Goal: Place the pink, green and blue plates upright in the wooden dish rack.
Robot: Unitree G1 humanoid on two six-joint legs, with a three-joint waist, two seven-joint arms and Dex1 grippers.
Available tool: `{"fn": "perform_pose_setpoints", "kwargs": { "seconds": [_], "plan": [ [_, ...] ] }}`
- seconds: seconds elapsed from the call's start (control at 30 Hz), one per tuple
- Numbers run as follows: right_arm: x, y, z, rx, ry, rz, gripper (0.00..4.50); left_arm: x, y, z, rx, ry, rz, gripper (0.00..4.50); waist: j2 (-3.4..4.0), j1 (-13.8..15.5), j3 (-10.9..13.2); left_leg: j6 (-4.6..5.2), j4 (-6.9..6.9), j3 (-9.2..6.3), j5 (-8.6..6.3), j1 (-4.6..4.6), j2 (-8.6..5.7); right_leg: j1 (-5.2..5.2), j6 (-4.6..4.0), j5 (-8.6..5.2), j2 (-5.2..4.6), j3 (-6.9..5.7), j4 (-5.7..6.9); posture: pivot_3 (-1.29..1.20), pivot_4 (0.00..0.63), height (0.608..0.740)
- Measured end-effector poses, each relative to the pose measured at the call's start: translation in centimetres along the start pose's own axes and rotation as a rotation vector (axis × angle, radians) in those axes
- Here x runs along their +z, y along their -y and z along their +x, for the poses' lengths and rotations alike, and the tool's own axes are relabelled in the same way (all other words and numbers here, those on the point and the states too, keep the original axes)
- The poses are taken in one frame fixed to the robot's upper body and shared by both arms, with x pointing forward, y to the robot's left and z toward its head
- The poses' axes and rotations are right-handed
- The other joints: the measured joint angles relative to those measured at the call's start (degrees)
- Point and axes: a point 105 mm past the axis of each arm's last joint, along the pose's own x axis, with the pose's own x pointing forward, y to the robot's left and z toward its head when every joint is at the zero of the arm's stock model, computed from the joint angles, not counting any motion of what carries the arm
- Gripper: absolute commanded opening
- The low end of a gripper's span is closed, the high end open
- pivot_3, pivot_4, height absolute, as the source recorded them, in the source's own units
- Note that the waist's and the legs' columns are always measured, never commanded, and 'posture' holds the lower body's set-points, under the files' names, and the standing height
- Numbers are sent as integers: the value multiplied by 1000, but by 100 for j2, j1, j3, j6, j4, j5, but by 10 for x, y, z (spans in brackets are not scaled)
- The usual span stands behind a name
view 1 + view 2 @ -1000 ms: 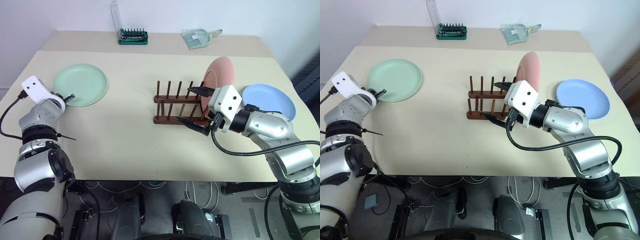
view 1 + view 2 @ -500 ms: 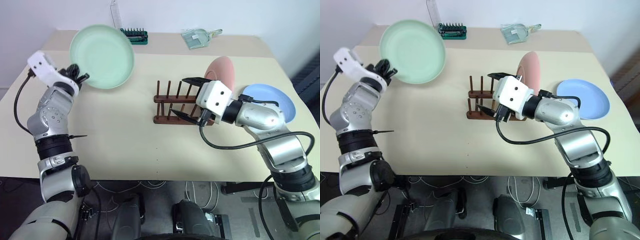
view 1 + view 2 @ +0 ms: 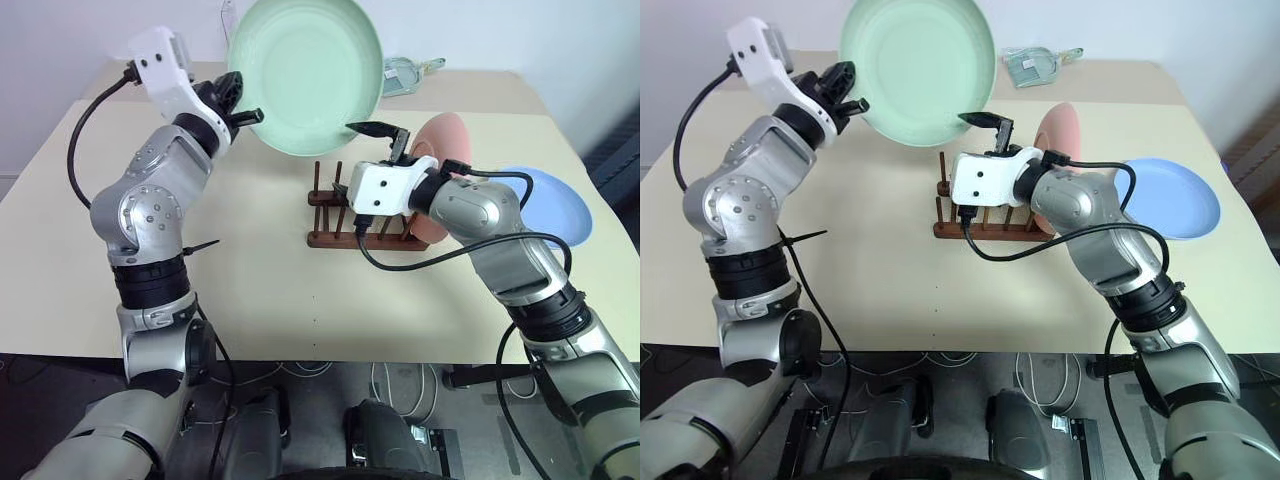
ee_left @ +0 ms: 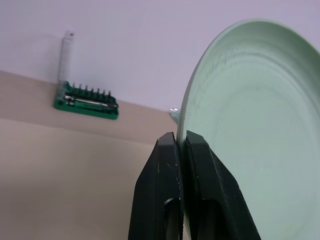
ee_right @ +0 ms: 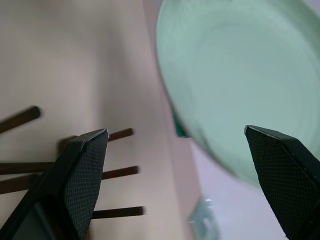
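My left gripper point(image 3: 243, 113) is shut on the rim of the mint green plate point(image 3: 305, 72) and holds it in the air, tilted nearly upright, above and behind the wooden dish rack point(image 3: 340, 238). In the left wrist view the fingers point(image 4: 167, 165) pinch the green plate's point(image 4: 260, 150) edge. The pink plate point(image 3: 447, 142) stands upright in the rack's right end. To the right of the rack, the blue plate point(image 3: 562, 205) lies flat on the table. My right gripper point(image 3: 358, 165) hangs open over the rack, just below the green plate, with nothing between its fingers point(image 5: 82, 172).
A green case of screwdriver bits point(image 4: 87, 100) stands at the back of the table by the wall. A clear plastic packet point(image 3: 1040, 65) lies at the back right. The beige table point(image 3: 250, 290) has bare room in front of the rack.
My left arm has lifted the green plate off the table at the left and carried it up and right, to above the rack. My right gripper rolled and shifted left over the rack.
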Motion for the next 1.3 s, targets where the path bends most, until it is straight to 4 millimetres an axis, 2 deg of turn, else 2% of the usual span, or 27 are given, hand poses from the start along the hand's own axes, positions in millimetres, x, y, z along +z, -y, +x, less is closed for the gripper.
{"fn": "perform_pose_setpoints", "kwargs": {
  "seconds": [0.13,0.2,0.27,0.47,0.67,0.7,0.73,0.83,0.97,1.13,1.23,1.3],
  "plan": [
    [-1,-8,5,15,3,-75,4483,-4,7,0,-22,-22,0,13,0,-3,0,0,0,0,0,0,0,0,0,0,1,0,0,0,150,732],
    [-1,-12,8,23,4,-96,3927,-5,9,-1,-29,-33,6,0,0,-1,0,-1,0,0,0,0,0,0,0,0,2,0,0,0,150,732],
    [-1,-15,10,26,5,-106,3138,-6,11,-2,-36,-36,6,0,0,4,0,0,1,0,0,0,0,1,0,0,2,0,0,0,150,732],
    [-4,-20,13,38,-3,-159,56,-12,16,-3,-57,-67,-14,0,0,7,0,0,1,0,0,0,-1,2,0,0,2,0,0,0,150,732],
    [-2,-21,14,38,6,-190,56,-11,14,-3,-50,-62,-30,0,0,3,0,-2,2,-1,1,0,0,2,0,0,2,0,0,0,150,732],
    [-1,-20,14,35,7,-192,0,-11,13,-3,-52,-59,-44,654,0,5,0,-2,2,-1,1,0,0,2,0,0,2,0,0,0,150,732],
    [-1,-20,14,33,11,-197,0,-10,14,-4,-62,-46,-80,967,0,6,0,-2,2,-1,1,0,0,2,0,0,1,0,0,0,150,732],
    [-3,-21,14,33,2,-203,0,-1,11,-5,-77,11,-154,2453,0,-1,0,-2,2,-2,1,0,0,2,0,0,1,0,0,0,150,732],
    [-4,-18,13,23,-5,-202,0,23,-4,-7,-34,146,-219,4455,0,-3,0,-2,2,-2,1,1,0,2,0,0,2,0,0,0,150,732],
    [-1,-18,15,18,12,-193,0,53,-47,-15,109,292,-130,4455,0,-9,0,-2,1,0,2,2,0,2,0,0,8,0,0,0,150,732],
    [7,-17,16,0,54,-149,0,64,-83,-25,230,295,73,4455,2,-24,0,-3,-3,2,2,3,0,-1,0,0,12,0,3,0,150,732],
    [11,-12,16,-24,78,-102,0,59,-103,-32,288,264,220,4455,2,-15,0,-3,-2,3,2,4,-1,0,0,0,11,0,2,0,150,732]
  ]
}}
